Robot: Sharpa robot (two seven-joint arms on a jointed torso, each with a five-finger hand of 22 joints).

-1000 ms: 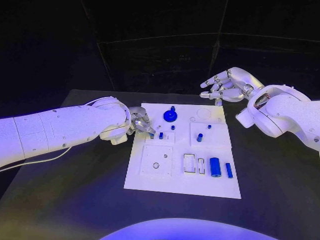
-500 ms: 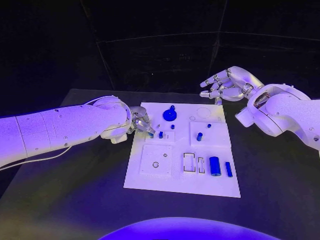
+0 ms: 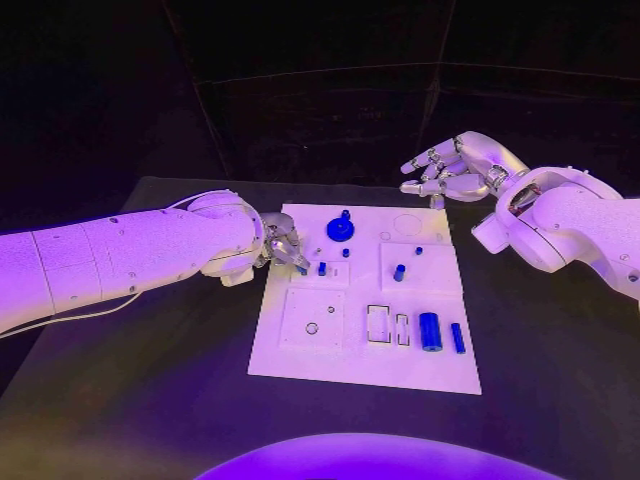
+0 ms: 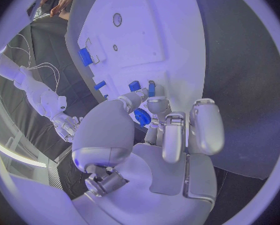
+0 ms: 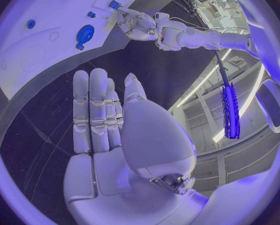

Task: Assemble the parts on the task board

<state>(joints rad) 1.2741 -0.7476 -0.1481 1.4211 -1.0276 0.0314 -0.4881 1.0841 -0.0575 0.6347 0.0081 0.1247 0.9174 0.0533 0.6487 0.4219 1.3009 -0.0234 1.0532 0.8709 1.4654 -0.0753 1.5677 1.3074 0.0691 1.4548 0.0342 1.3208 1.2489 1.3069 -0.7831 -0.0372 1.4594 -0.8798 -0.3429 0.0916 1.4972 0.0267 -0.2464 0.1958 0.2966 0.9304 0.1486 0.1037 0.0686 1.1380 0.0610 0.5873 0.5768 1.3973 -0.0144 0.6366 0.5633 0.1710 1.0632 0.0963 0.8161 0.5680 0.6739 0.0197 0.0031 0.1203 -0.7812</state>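
- Task board (image 3: 299, 362), a white plate, sat mid-frame in the head view on the black table (image 3: 133, 400), running from centre toward lower right.
- Left hand (image 3: 281, 246) was at the board's left edge, upper part, fingers curled down with fingertips (image 4: 151, 91) bunched at a small blue peg (image 3: 322, 269); left wrist view showed the tips touching or right at a blue piece, firm grip or not I cannot tell.
- Right hand (image 3: 450, 172) hovered above the table just past the board's upper right corner, holding nothing; right wrist view showed its fingers (image 5: 97, 110) straight and side by side, thumb apart, palm bare.
- Round blue knob (image 3: 340, 230) stood near the board's top centre, just right of the left hand.
- Small blue peg (image 3: 400, 272) stood in the square block right of centre, a tinier blue dot (image 3: 418, 251) just above it.
- Blue cylinder (image 3: 430, 332) lay in the board's lower right area, a thinner blue bar (image 3: 457, 338) just beside it to the right.
- White rectangular slots (image 3: 379, 324) sat just left of the cylinder.
- Square plate with a small ring hole (image 3: 312, 328) was at the board's lower left.
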